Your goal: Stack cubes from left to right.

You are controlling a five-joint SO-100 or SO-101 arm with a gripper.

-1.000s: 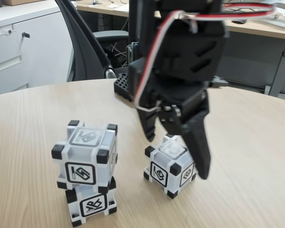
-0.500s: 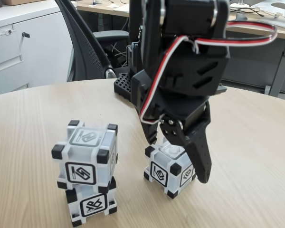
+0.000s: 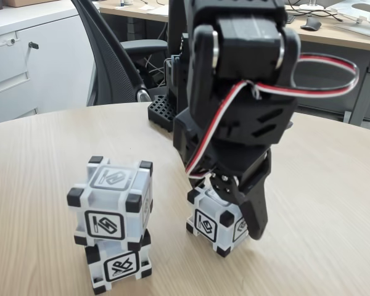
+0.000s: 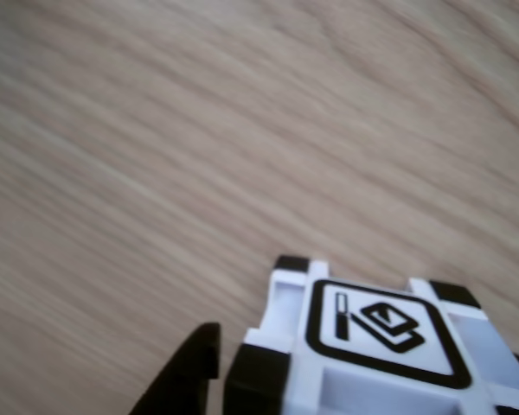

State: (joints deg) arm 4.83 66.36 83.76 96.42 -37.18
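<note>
Pincer wide, astride lone cube at lower centre-right of fixed view, on bench. Lower further, centre on opposite faces, close squarely, then lift clear toward stack at lower left.

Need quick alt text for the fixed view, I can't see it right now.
The black gripper straddles a single cube on the round wooden table, one finger on each side. To its left, two cubes stand stacked.

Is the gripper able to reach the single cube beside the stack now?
Probably yes: the gripper already straddles the single cube, one finger on its right, nothing between. The stack stands apart.
</note>
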